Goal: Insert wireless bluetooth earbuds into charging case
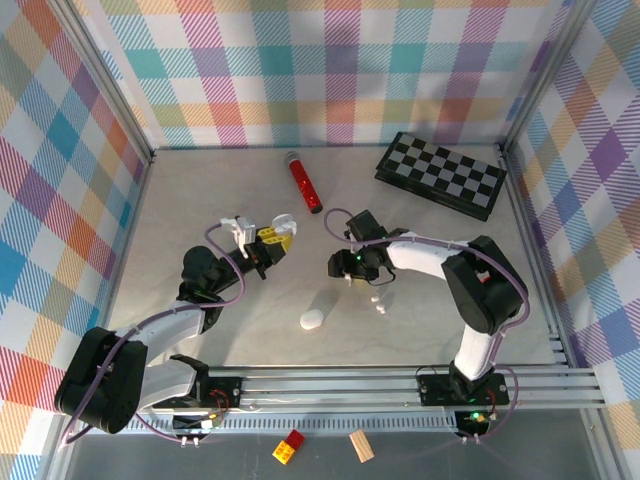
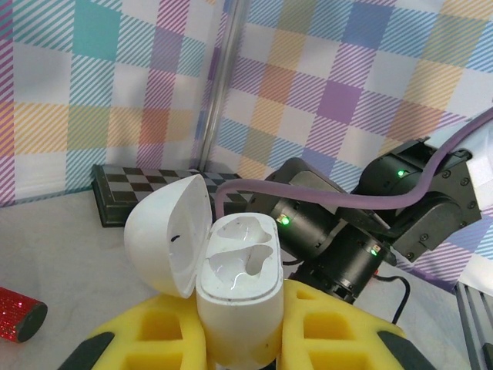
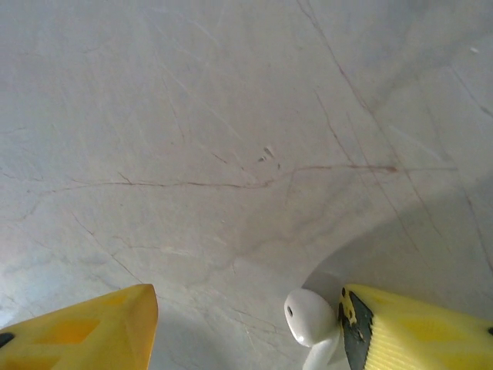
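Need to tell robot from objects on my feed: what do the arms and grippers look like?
The left arm and right arm have black joints, white link covers and a looping purple cable. Green lights glow on the right arm's wrist. The left gripper and right gripper have chunky yellow fingers with black patches.

Earbud (image 3: 308,320) stem and charging case (image 2: 239,304) base beyond the wrist views' bottom edges.

Glossy white plastic case (image 2: 235,308), matt yellow fingers (image 2: 323,331), scratched stone-look table (image 3: 231,116), glittery red tube (image 2: 15,312)
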